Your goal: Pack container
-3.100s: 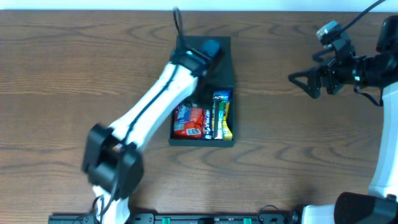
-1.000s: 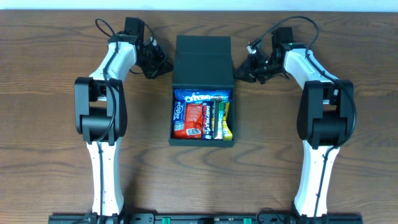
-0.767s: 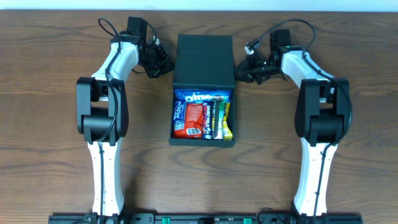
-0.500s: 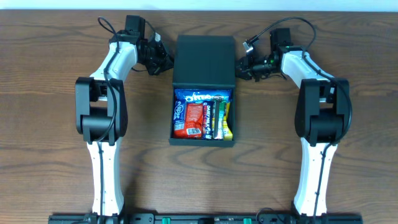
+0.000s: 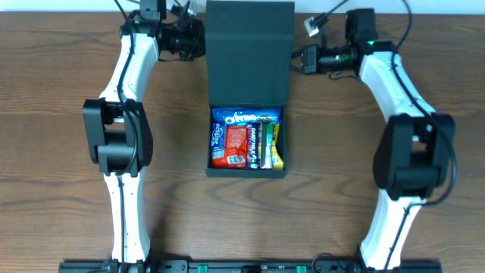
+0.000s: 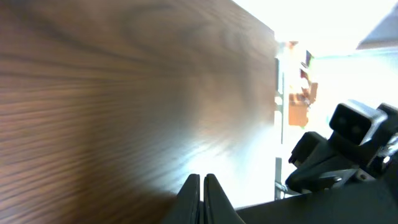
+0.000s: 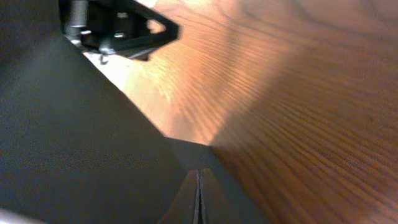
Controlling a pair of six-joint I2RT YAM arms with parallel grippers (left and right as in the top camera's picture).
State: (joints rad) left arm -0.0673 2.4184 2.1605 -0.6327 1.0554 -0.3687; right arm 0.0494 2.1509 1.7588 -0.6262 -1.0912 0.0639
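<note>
My L gripper [image 5: 200, 39] & R gripper [image 5: 301, 59] both have fingers pressed together, pinching nothing. Tips sit vs. opposite side edges of the flap lid [image 5: 250, 53]. I judge that's to brace it from both sides so it swings evenly. The container [image 5: 246, 173] is in the middle of the table [image 5: 61, 91], open, w/ snack packets [image 5: 244, 138] packed side by side. Next, prob.: fold lid down over them.

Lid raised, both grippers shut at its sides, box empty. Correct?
No, the box isn't empty: the overhead view shows snack packets filling it. The lid is raised, with the left gripper and right gripper shut at its sides.
</note>
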